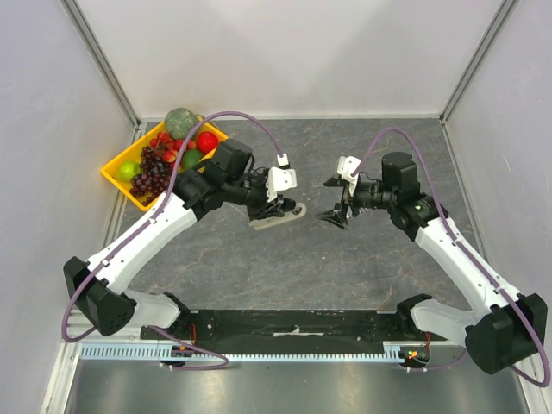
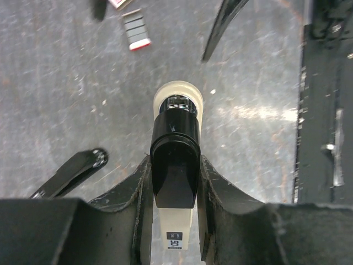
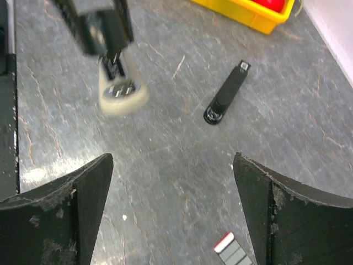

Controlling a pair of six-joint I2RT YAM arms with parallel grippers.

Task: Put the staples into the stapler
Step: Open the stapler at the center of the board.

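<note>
I see my left tool (image 2: 175, 168) clamped on the black-and-cream stapler (image 2: 175, 130), the staples (image 2: 135, 28) lying on the bench (image 2: 265, 110) ahead of it, close to my wide-open, empty right tool (image 3: 174, 165), and a yellow bin (image 1: 116, 177) holding fruit (image 1: 164, 159).

Grey table (image 1: 345, 259): stapler (image 2: 175, 143), staples (image 2: 135, 28), fruit bin (image 1: 115, 175)

Bright, even light from above fills the overhead view — shadows under the arms (image 1: 147, 233) are soft and faint. In the left wrist view a pale glare patch lies on the tabletop (image 2: 248, 113) right of the stapler (image 2: 175, 165). The right wrist view blurs the stapler at upper left — the right end effector (image 3: 172, 160) reads near-black.
</note>
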